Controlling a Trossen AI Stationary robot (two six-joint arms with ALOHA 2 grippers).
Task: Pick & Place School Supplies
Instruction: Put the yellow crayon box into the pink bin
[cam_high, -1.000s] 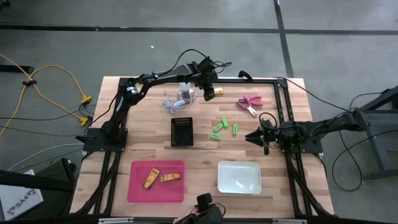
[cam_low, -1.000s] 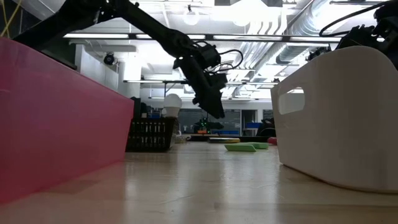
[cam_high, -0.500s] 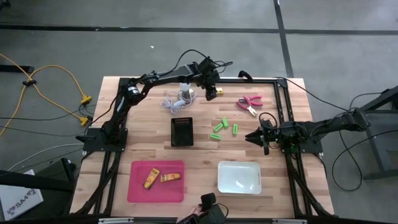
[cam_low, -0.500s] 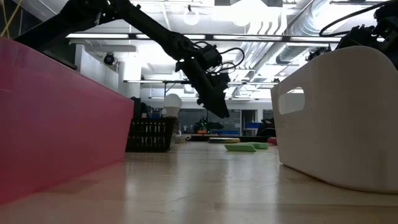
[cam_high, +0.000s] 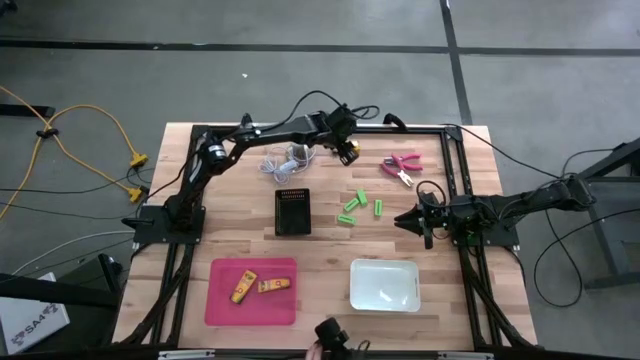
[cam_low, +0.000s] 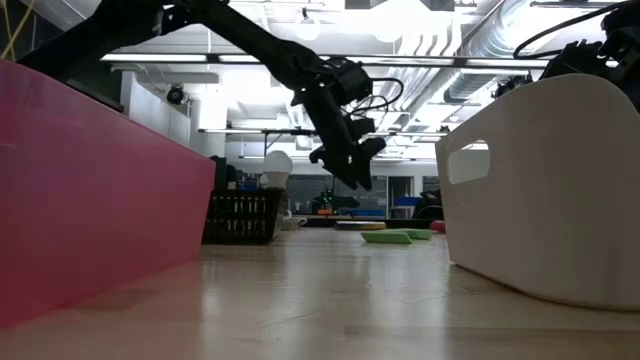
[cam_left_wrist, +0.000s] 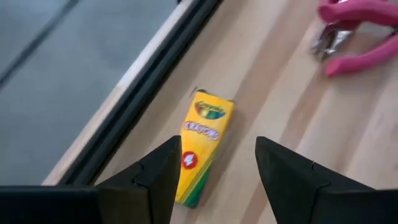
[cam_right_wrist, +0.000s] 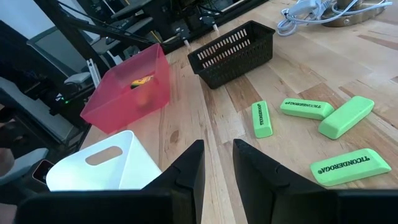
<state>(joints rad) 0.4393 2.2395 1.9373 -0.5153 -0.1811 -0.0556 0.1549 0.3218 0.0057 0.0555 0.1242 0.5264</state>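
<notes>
A yellow crayon box (cam_high: 352, 147) (cam_left_wrist: 202, 146) lies flat on the table by the far rail. My left gripper (cam_high: 344, 150) (cam_left_wrist: 217, 180) hovers above it, open, one finger on either side of its near end, touching nothing. The pink-handled tool (cam_high: 401, 166) (cam_left_wrist: 360, 28) lies to the box's right. Several green erasers (cam_high: 361, 203) (cam_right_wrist: 306, 107) lie flat at mid-table. My right gripper (cam_high: 405, 219) (cam_right_wrist: 218, 168) waits to their right, narrowly open and holding nothing. Two more yellow boxes (cam_high: 258, 287) lie in the pink tray (cam_high: 215, 300).
A white bin (cam_high: 384, 284) stands at the near edge beside the pink tray. A black ribbed basket (cam_high: 292, 211) sits at mid-table. A white bulb with a coiled cord (cam_high: 290, 155) lies left of my left gripper. A dark rail (cam_left_wrist: 143, 93) runs along the far edge.
My left gripper has moved a little toward the table's right, coming over the yellow crayon box, and has turned about its wrist. The right arm and all the items have stayed where they were.
</notes>
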